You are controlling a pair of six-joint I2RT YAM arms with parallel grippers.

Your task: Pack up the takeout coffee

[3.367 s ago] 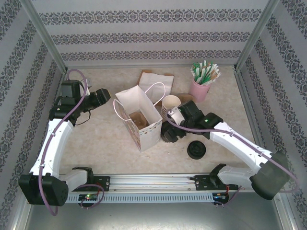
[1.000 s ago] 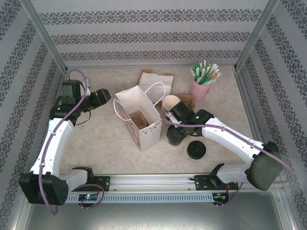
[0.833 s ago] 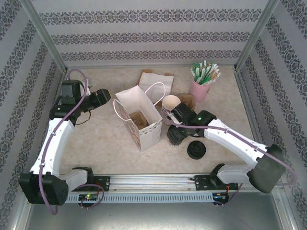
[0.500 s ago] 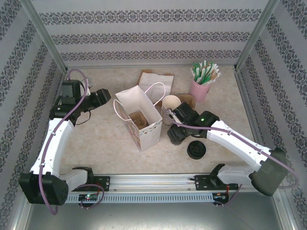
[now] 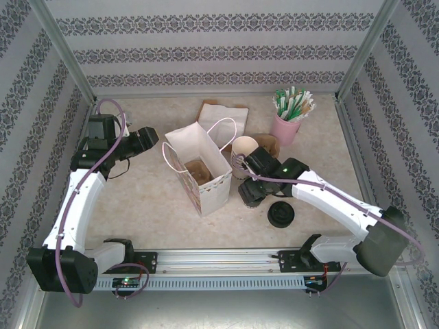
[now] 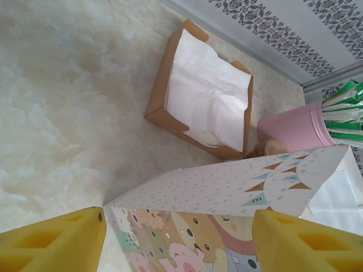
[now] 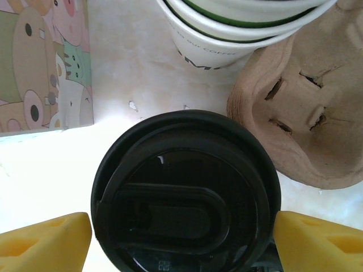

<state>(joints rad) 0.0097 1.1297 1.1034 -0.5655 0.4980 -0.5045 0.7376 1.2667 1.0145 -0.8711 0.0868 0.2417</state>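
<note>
Leftmost, the left gripper (image 6: 178, 243) hangs just left of the bag (image 5: 214, 194), released, its yellow pads spread wide with the bag's printed side between them in the wrist view. That looks like a ready stance for steadying the bag while the other arm loads it, though the pads touch nothing.

The bag stands upright with its mouth open to the top, which is what packing needs. Something brown lies at its bottom, too small to name. Behind the bag sits a brown box (image 6: 204, 96) holding white paper.

Just right of the bag stands a stack of cups (image 7: 238, 28), lidless and nested. In front of that stack, also just right of the bag, is the coffee (image 7: 184, 209), upright on the table and not yet packed. The right gripper (image 7: 182, 241) is over it from above, one pad at each side of the black lid. The lid hides the cup wall, so contact below it cannot be judged. This reads as a grasp, either starting or already made, with the cup kept upright so nothing spills.

Further right of the bag lies a pulp carrier (image 7: 300, 124), its slots empty. Beyond it a pink cup (image 5: 287, 127) holds green and white sticks. A loose lid (image 5: 281, 214) lies right of the bag, toward the front.
</note>
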